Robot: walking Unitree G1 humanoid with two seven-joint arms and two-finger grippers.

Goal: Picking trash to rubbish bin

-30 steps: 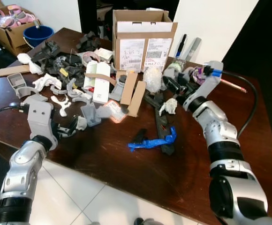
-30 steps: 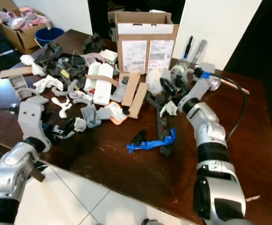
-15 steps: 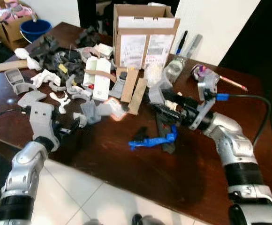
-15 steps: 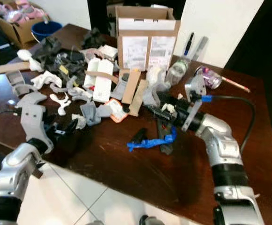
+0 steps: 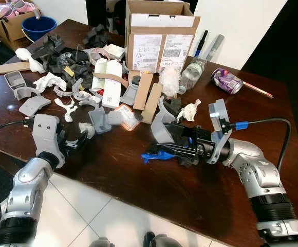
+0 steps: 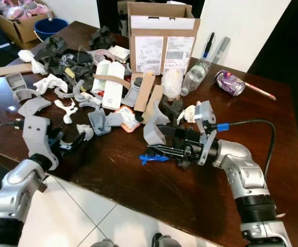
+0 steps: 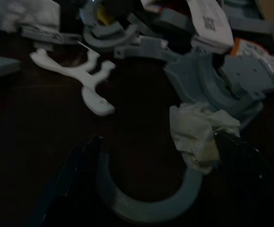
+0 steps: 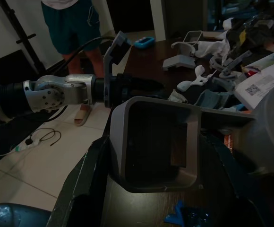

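Observation:
Trash is heaped on the dark wooden table (image 5: pixel 138 180): grey plastic parts, white scraps, cardboard strips. My right gripper (image 5: pixel 173 141) reaches leftward over the table's middle, shut on a grey plastic bracket (image 5: pixel 162 128). In the right wrist view the bracket (image 8: pixel 175 137) sits lifted between the black fingers. My left gripper (image 5: pixel 76 141) rests low at the table's front left, open. In the left wrist view its fingers (image 7: pixel 66 179) flank a grey curved piece (image 7: pixel 146 205) and a crumpled white tissue (image 7: pixel 198 135).
A cardboard box (image 5: pixel 162 36) stands at the back, with a plastic bottle (image 5: pixel 190 74) and a purple can (image 5: pixel 226 81) to its right. A blue plastic strip (image 5: pixel 156 154) lies under my right gripper. A blue bucket (image 5: pixel 38 25) sits far left. A person's legs (image 8: pixel 73 23) stand at the near side of the table.
My right arm has swung from the back of the table, by the bottle, toward the front middle, now carrying the grey bracket. The left gripper has barely moved.

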